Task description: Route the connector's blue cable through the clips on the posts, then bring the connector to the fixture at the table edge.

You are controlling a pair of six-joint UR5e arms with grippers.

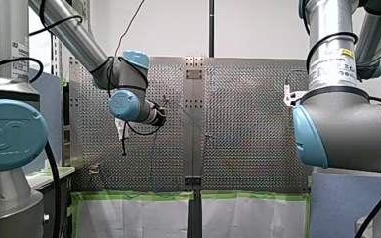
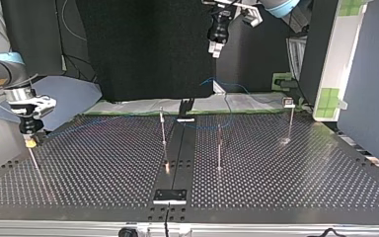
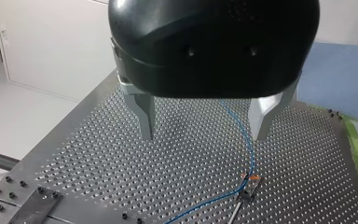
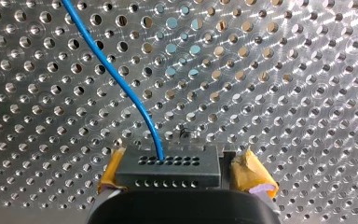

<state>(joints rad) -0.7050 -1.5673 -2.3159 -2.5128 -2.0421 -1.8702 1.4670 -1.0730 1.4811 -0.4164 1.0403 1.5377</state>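
The black connector [image 4: 168, 170] sits between the yellow pads of my right gripper [image 4: 182, 171]. The gripper is closed on it. The blue cable [image 4: 121, 79] rises from the connector's face over the perforated table. At the top view's left, my right gripper [image 2: 29, 142] hangs low over a thin post. My left gripper [image 3: 205, 121] is open and empty, high above the table. Under it the blue cable [image 3: 247, 140] runs to a clip on a post [image 3: 248, 183]. In the top view my left gripper [image 2: 215, 48] hangs near the back.
Three thin posts [image 2: 163, 128], [image 2: 219, 145], [image 2: 290, 121] stand on the perforated table [image 2: 286, 182]. A dark centre strip [image 2: 177, 153] ends in a white-edged plate [image 2: 170, 196] at the near edge. A black bracket [image 2: 186, 106] stands at the far edge. Green-taped boards lie behind.
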